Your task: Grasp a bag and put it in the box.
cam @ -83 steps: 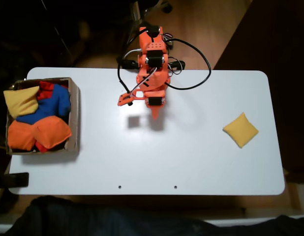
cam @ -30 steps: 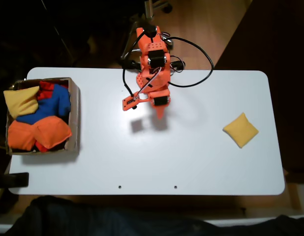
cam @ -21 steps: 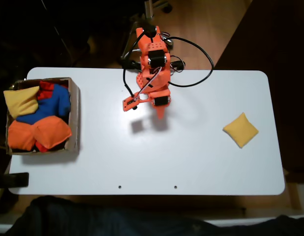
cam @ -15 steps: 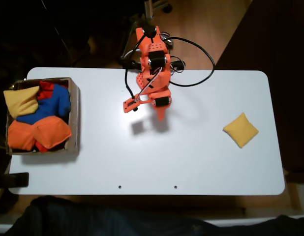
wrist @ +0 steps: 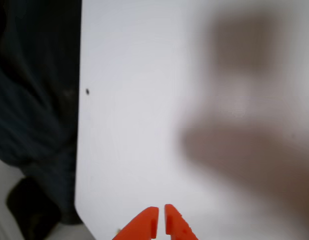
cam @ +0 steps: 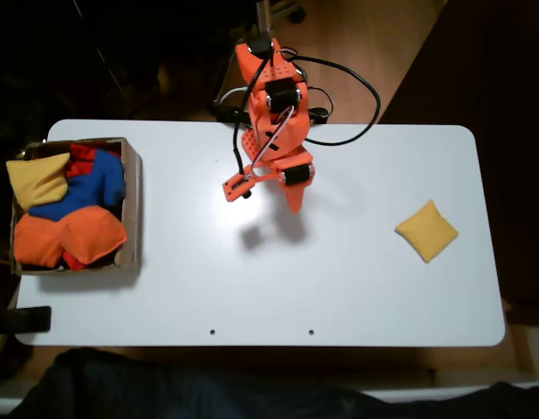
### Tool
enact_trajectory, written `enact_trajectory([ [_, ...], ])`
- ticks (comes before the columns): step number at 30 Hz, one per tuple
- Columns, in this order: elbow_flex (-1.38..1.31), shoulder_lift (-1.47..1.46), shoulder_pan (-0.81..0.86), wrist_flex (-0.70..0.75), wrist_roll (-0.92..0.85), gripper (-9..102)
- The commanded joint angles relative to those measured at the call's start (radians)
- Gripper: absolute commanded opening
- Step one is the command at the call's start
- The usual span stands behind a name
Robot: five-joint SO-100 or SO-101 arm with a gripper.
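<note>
In the fixed view the golden-yellow bag (cam: 426,230) lies flat on the white table (cam: 357,288) near its right edge. The cardboard box (cam: 135,202) stands at the table's left end, holding a pale yellow beanbag (cam: 36,179), orange beanbags (cam: 71,240) and a blue one (cam: 86,188). My orange gripper (cam: 296,204) hangs above the table's middle back, well left of the bag and apart from it. In the wrist view my gripper (wrist: 161,221) shows its two orange fingertips (wrist: 149,222) almost touching, with nothing between them, over bare table.
Black cables (cam: 357,96) loop behind the arm's base at the table's back edge. Two small holes (cam: 212,332) mark the table near its front edge. Dark cloth (wrist: 29,125) lies beyond the table edge in the wrist view.
The arm has swung a little to the right in the fixed view, carrying the gripper tip and its shadow toward the bag's side. The bag and the box have not moved.
</note>
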Motion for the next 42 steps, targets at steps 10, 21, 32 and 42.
enact_trajectory([
  [10,-0.276,-0.181,-0.120,-0.014,-0.025,0],
  [21,-0.483,-0.393,-0.216,-0.028,-0.066,0],
  [32,-0.706,-0.634,-0.268,-0.032,-0.083,0],
  [42,-0.881,-0.831,-0.314,-0.026,-0.130,0],
])
